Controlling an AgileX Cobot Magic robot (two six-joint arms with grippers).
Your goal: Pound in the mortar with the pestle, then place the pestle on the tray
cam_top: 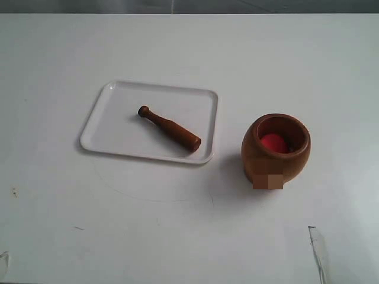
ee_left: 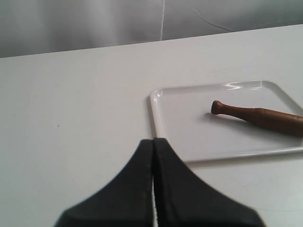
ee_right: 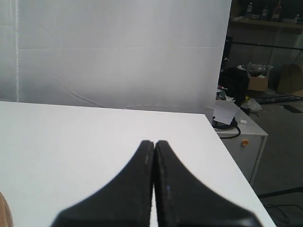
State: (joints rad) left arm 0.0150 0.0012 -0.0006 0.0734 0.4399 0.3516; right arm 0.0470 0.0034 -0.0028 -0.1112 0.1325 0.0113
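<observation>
The dark reddish-brown pestle (cam_top: pixel 169 128) lies flat on the white tray (cam_top: pixel 112 136), knob end toward the far left. To the tray's right stands the brown wooden mortar (cam_top: pixel 276 148) with something red inside it. Neither arm shows in the exterior view. In the left wrist view my left gripper (ee_left: pixel 154 139) is shut and empty, hovering short of the tray (ee_left: pixel 189 137), where the pestle (ee_left: pixel 258 117) rests. My right gripper (ee_right: pixel 154 142) is shut and empty over bare white table; a sliver of the mortar (ee_right: pixel 4 213) shows at the frame's edge.
The white table (cam_top: pixel 189 225) carries a faint pencil arc in front of the tray. In the right wrist view its edge (ee_right: pixel 232 156) drops off toward a cluttered side desk (ee_right: pixel 236 127) and floor.
</observation>
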